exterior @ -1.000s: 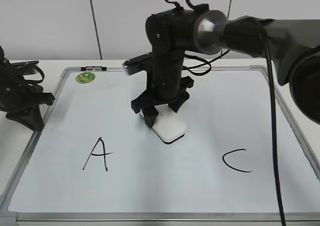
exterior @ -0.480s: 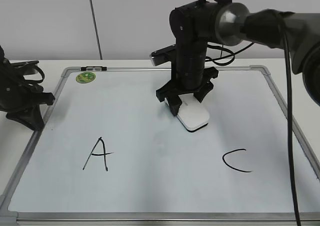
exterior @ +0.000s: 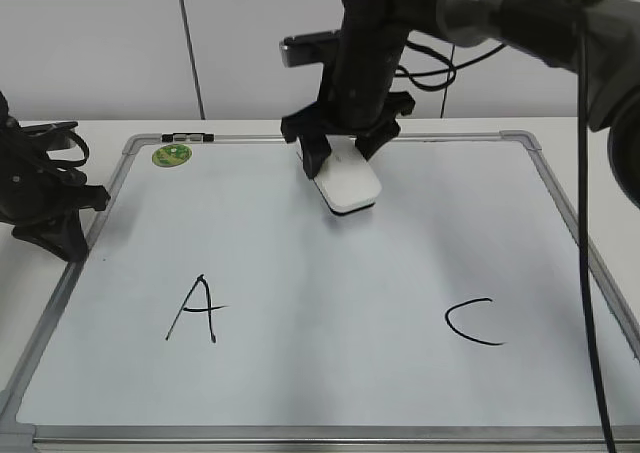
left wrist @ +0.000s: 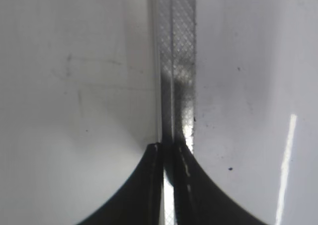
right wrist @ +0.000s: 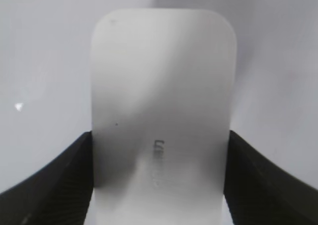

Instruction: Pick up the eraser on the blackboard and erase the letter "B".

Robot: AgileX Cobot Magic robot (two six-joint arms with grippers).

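My right gripper (exterior: 340, 151) is shut on the white eraser (exterior: 347, 184) and holds it over the upper middle of the whiteboard (exterior: 300, 273). In the right wrist view the eraser (right wrist: 161, 111) sits between both fingers, grey lettering up. No letter "B" shows on the board; the space between the black "A" (exterior: 195, 310) and the black "C" (exterior: 472, 322) is blank white. My left gripper (exterior: 60, 235) rests at the board's left frame; in the left wrist view its fingers (left wrist: 169, 150) are shut over the metal frame strip (left wrist: 176, 61).
A round green sticker (exterior: 171, 155) and a small black-and-white clip (exterior: 187, 136) sit at the board's top left. The right arm's cable (exterior: 585, 273) hangs over the board's right side. A white wall stands behind the table.
The right gripper carried the eraser from the board's middle to the right, then up and back towards the top edge. The left arm has not moved.
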